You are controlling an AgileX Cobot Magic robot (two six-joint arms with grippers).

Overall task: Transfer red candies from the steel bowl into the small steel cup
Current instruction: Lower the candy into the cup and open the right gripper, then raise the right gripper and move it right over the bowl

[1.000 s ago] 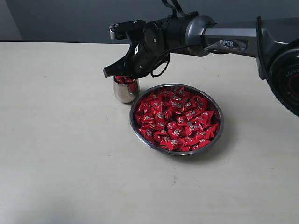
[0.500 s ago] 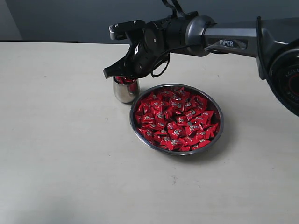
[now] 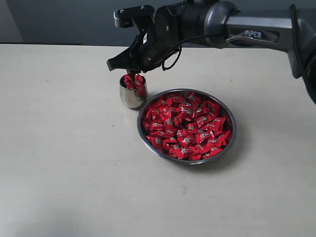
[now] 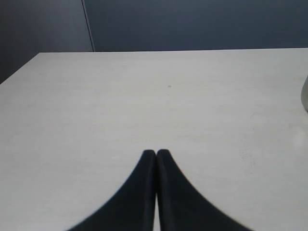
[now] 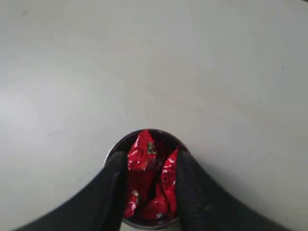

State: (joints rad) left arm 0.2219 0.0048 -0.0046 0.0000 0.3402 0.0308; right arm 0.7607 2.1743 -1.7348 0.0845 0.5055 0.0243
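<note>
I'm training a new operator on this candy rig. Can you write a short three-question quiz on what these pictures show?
1. Fill in: red candies fill the steel bowl, and a few stick up out of the small steel ____.
2. True or false: the left gripper is shut above the table.
3. The right gripper, jaws apart, is above: A) the steel bowl B) the small steel cup C) the table only.
Key: 1 cup; 2 true; 3 B.
</note>
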